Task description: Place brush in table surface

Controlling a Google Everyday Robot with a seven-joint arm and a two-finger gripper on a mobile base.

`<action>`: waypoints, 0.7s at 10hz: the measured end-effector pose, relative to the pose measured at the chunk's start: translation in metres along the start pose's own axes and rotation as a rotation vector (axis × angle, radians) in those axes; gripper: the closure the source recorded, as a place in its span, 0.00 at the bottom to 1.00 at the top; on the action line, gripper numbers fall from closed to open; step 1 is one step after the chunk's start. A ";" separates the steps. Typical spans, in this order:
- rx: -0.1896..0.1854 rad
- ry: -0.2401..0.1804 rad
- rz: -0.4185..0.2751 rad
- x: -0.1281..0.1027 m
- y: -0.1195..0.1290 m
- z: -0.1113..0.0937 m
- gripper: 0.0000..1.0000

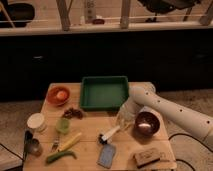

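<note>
**One brush slanting onto the planks beside the bowl**

One arm [172, 112] is reaching in from the right, bending over the dark bowl [155, 120] and pointing the gripper [124, 121] down toward the middle of the table surface [90, 126]. The brush [110, 134] is lying slantwise just below and left of it. Its dark round head is sitting low against the wood. Its slim white handle is running up and to the right toward the gripper, which is meeting or nearly meeting the handle's end. Whether the gripper is clamping that handle or standing loose of it, I cannot tell.

The slant is probably coming from a hold taken at the handle's far end, so that the head is meeting the table first. The spot is looking well chosen: bare wood between the green tray [104, 78] behind, the bowl to the right and the blue-grey pad [107, 155] in front, with none of them touching the brush.

By my reading the placing is nearing its end. What is remaining is a lift straight up, since a sideways pull is risking dragging the brush toward the bowl.
</note>
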 end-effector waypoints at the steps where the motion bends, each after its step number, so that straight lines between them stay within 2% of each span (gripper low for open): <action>1: -0.002 -0.001 0.000 -0.001 0.000 0.001 0.20; 7: -0.001 -0.008 -0.007 -0.002 0.000 0.004 0.20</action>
